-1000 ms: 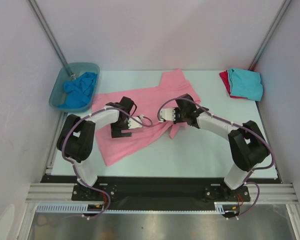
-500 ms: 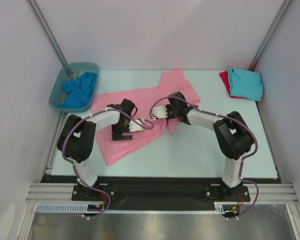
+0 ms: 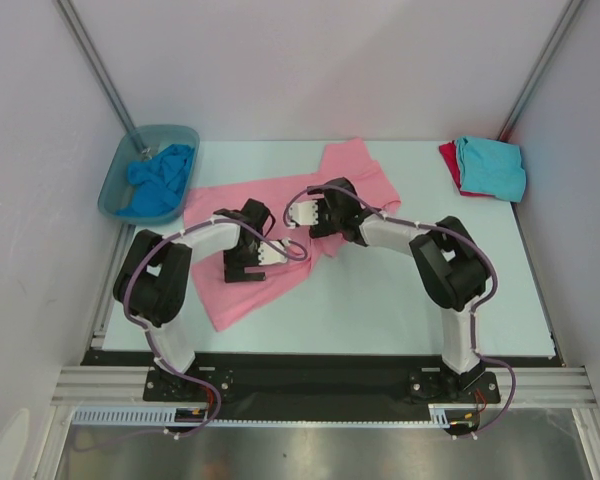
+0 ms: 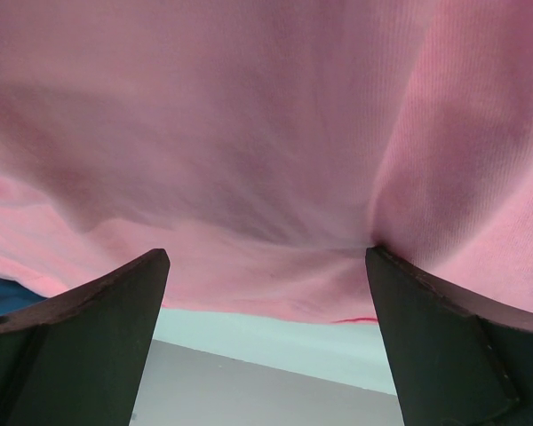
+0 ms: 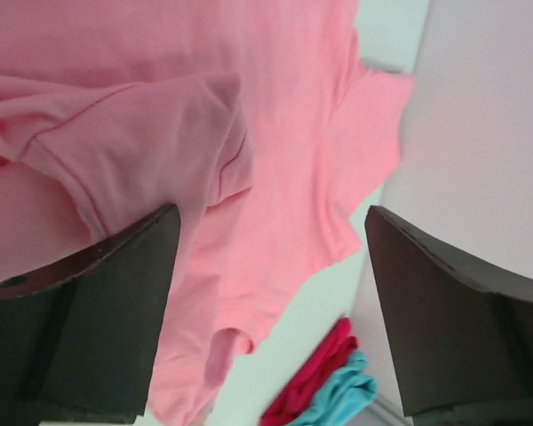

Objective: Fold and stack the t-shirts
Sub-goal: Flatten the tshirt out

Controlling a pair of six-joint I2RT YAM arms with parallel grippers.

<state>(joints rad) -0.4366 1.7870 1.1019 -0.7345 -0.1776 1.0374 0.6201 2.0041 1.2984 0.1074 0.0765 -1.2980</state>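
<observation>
From above, we see the pink t-shirt (image 3: 235, 300) lying rumpled mid-surface (image 3: 400, 300). Left wrist: the left fingers (image 4: 80, 311) are spread wide against the pink cloth. Right wrist: the right fingers (image 5: 98, 293) are parted too (nothing gripped), over a fold.

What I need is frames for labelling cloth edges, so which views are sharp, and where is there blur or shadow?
Top external: evenly lit and sharp, with only faint shadows beside the pink t-shirt. Left wrist: the cloth is too close and looks soft, and the left fingers are dark. Right wrist: the pink folds are fairly crisp, the right fingers are dark, and the red t-shirt and turquoise t-shirt are slightly soft.
</observation>
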